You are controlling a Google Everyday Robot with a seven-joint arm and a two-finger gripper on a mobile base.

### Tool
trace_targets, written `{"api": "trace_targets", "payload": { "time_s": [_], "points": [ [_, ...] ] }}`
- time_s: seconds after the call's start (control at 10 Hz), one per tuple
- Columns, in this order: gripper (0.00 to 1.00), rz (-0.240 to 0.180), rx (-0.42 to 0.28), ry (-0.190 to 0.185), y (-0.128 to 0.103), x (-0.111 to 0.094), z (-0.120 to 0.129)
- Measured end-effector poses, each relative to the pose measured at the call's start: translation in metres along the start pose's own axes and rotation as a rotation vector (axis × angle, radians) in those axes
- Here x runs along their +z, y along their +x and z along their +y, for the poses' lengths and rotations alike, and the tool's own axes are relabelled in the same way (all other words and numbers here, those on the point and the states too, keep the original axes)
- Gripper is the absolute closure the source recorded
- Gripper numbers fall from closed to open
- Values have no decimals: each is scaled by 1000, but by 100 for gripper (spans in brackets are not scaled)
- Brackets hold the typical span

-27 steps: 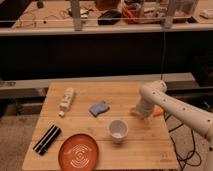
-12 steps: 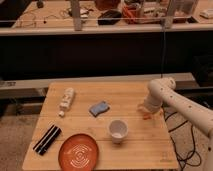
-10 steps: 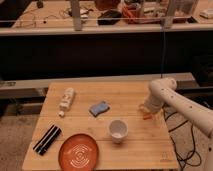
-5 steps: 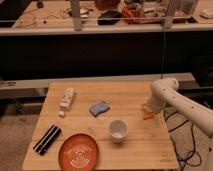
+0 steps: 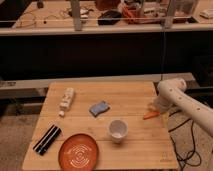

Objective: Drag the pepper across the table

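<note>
Pepper [image 5: 149, 116] at the right edge of the tabletop [image 5: 135, 95], end effector [image 5: 154, 108] just above it.
I had the end effector low over the light wood tabletop's right edge, close over the small orange pepper. Whether it was clenched, released or touching the pepper, I could not tell. The pepper lay to the right of the white cup [image 5: 117, 130], apart from it. A blue sponge [image 5: 100, 107] sat mid-tabletop. A white bottle [image 5: 66, 99] and a flat black object [image 5: 47, 139] were at the left, and an orange plate [image 5: 80, 152] at the front.

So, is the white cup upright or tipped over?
Upright: the cup stands on the table with its open rim facing up. The pincer is low beside the pepper.
</note>
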Motion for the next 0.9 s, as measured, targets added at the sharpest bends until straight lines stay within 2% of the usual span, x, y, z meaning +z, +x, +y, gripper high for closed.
{"api": "trace_targets", "payload": {
  "time_s": [0.1, 0.2, 0.4, 0.6, 0.8, 0.9],
  "points": [
    [22, -1, 8, -1, 2, 0, 1],
    [29, -1, -3, -6, 1, 2, 2],
    [52, 6, -57, -12, -18, 5, 0],
    [72, 10, -63, -12, -35, 7, -6],
    [93, 13, -60, -12, -33, 9, -4],
    [97, 18, -71, -16, -27, 9, -1]
  ]
}}
